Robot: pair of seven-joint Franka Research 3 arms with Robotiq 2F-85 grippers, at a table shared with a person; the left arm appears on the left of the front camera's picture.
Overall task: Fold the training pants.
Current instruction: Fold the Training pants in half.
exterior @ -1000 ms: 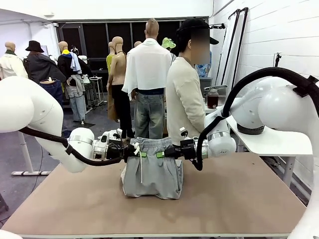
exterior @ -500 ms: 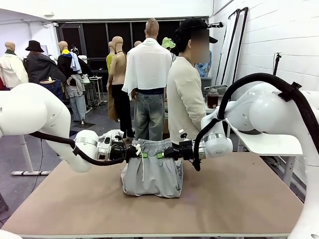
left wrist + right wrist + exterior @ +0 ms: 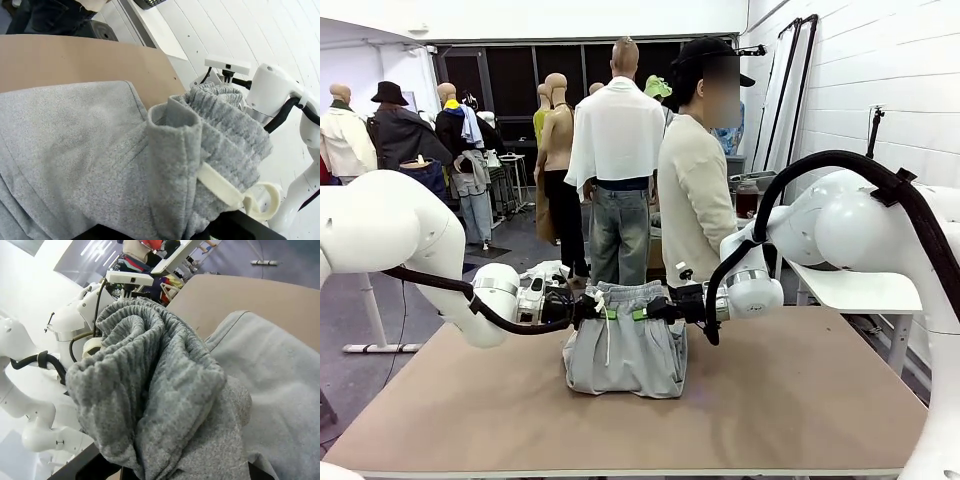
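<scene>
The training pants [image 3: 624, 345] sit in the middle of the brown bench [image 3: 800, 400], light grey and bunched, their lower part resting on the board while the gathered waistband [image 3: 625, 297] is held up off it, stretched level between the two arms. A white drawstring [image 3: 606, 335] hangs down the front of the cloth near the left end of the waistband.

The left gripper [image 3: 588, 309] comes in from the left side with its fingers pinched tight on that end of the waistband; a green pad shows against the grey. In the left wrist view the ribbed waistband [image 3: 220, 135] bulges up just ahead of the fingers, with the flat white drawstring [image 3: 225, 187] looped beside it.

The right gripper [image 3: 658, 310] reaches in from the other side, fingers likewise clamped on the opposite end of the waistband, and its wrist view shows a thick fold of the grey jersey [image 3: 150, 400] piled over them.

Behind the pants, at the far edge of the bench, a person in a cream cardigan [image 3: 695, 205] stands turned sideways.
</scene>
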